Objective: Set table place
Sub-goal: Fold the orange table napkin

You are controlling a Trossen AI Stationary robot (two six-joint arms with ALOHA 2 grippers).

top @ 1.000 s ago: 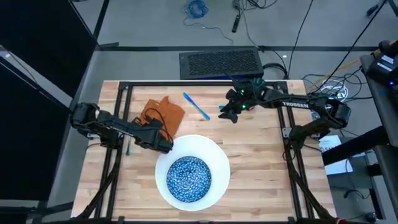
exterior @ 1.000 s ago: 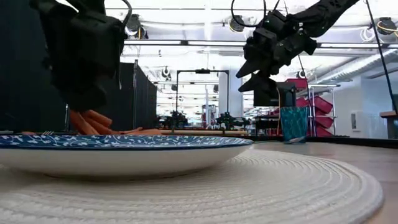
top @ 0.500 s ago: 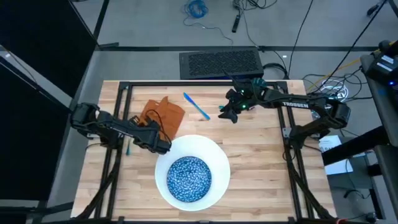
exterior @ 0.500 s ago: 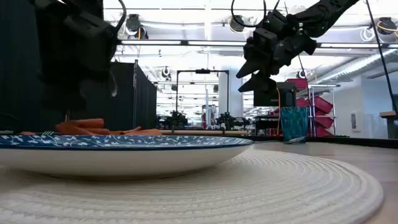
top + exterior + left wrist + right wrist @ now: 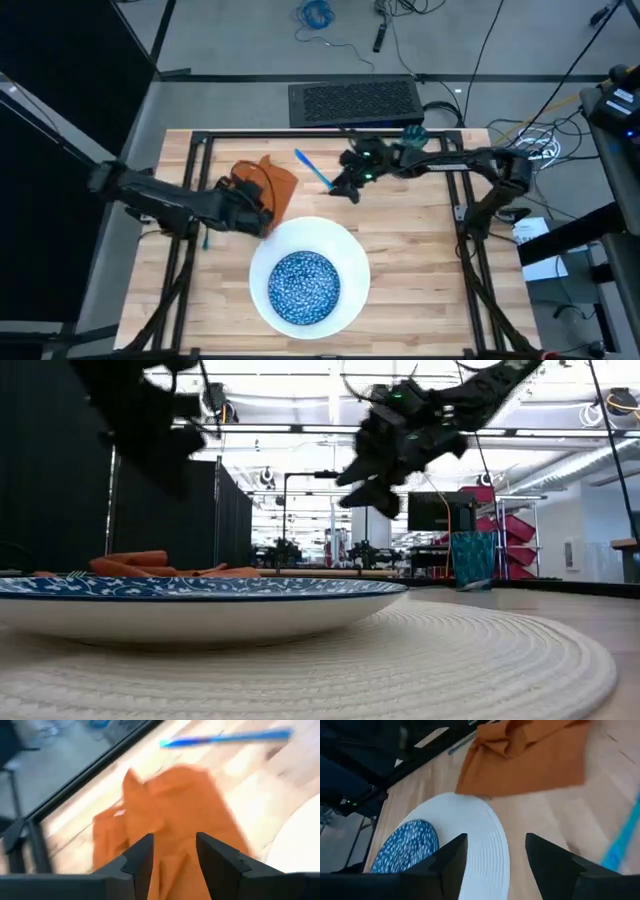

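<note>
Beside the plate [image 5: 345,250] rim, left claw [image 5: 262,214] open above napkin [image 5: 272,182]

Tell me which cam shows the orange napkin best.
High view: the whole orange napkin lies crumpled on the table beside the white placemat, with the left end effector at its edge. Left wrist view shows it blurred, filling the middle of the picture; right wrist view shows most of it; low view shows only a thin orange strip.

Apart from the brand mark TROSSEN on the right arm in the high view, no legible text, labels, brand marks, numbers or signs found in any of the four current views. None can be made out on the left arm, on the desk, or on the equipment in the room behind.
</note>
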